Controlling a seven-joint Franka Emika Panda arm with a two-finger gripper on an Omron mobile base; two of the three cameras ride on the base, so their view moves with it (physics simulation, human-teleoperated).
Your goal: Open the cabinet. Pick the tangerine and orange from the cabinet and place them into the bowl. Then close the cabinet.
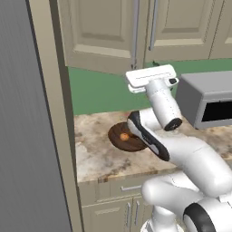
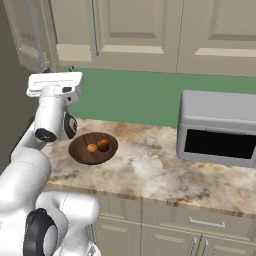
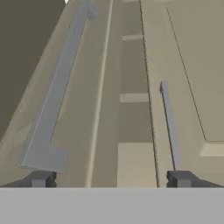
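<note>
The beige cabinet hangs above the counter. Its left door stands slightly ajar and the right door is shut. My gripper is raised just under the doors' lower edge and points up, open and empty. In the hand view my gripper looks up along both silver handles, with the left handle close and the right handle farther. The brown wooden bowl sits on the counter below. It holds two orange fruits, the smaller tangerine and the larger orange.
A grey microwave stands on the marble counter to the right of the bowl. A tall grey unit with a beige side panel walls off the left. Base cabinets with a drawer run below the counter.
</note>
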